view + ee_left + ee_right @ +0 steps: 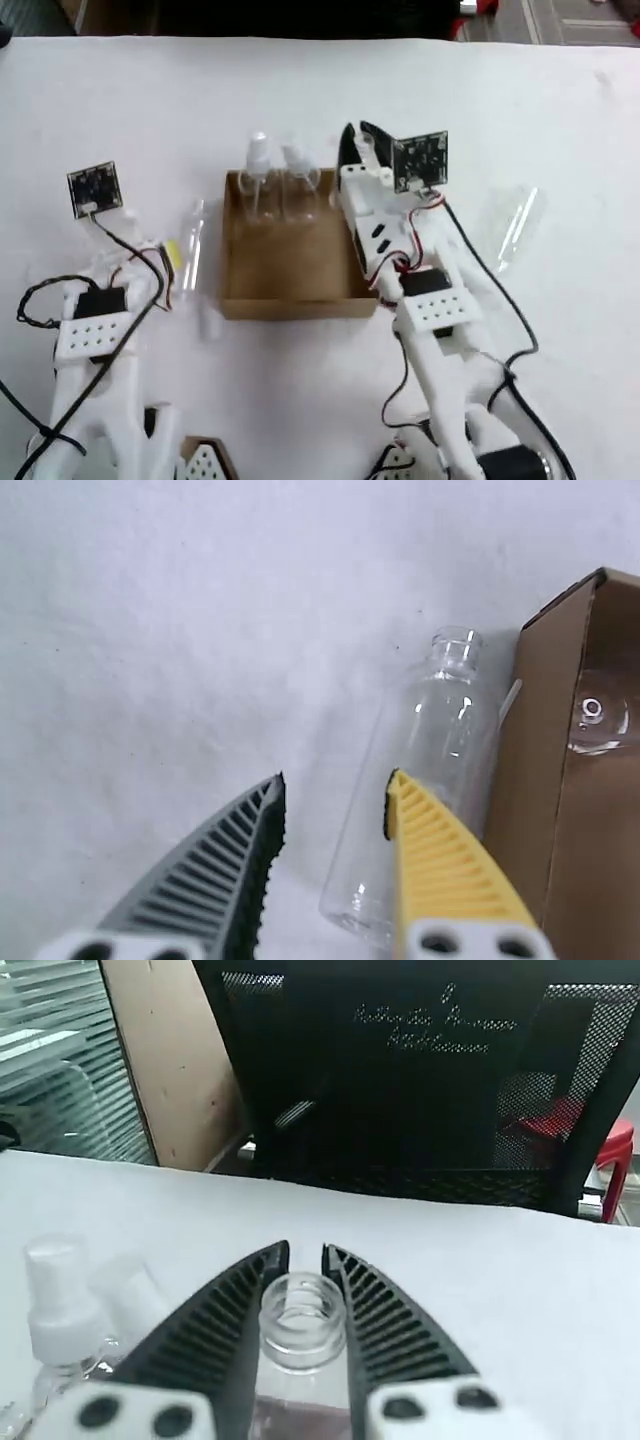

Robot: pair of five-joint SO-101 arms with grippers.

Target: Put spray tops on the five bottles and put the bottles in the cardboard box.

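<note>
At the middle of the high view sits the cardboard box [290, 305] on the white table [120, 100]. Two capped bottles [257, 180] stand side by side against the box's upper wall, each with a white spray top.

Just left of the box, a bare bottle [192, 235] lies on its side with no top, its open neck toward the top of the frame. The left gripper [335, 780] is low over it with its grey and yellow fingers spread apart. The bottle shows past the yellow finger, close against the box's outer wall, and nothing is pinched.

At the box's upper right corner, the right gripper [305, 1250] has its black fingers pressed in on the threaded neck of a topless bottle [303, 1325], which points upward between them. Well off to the right of the frame, a spare bottle [515, 225] lies slanted on the table.
</note>
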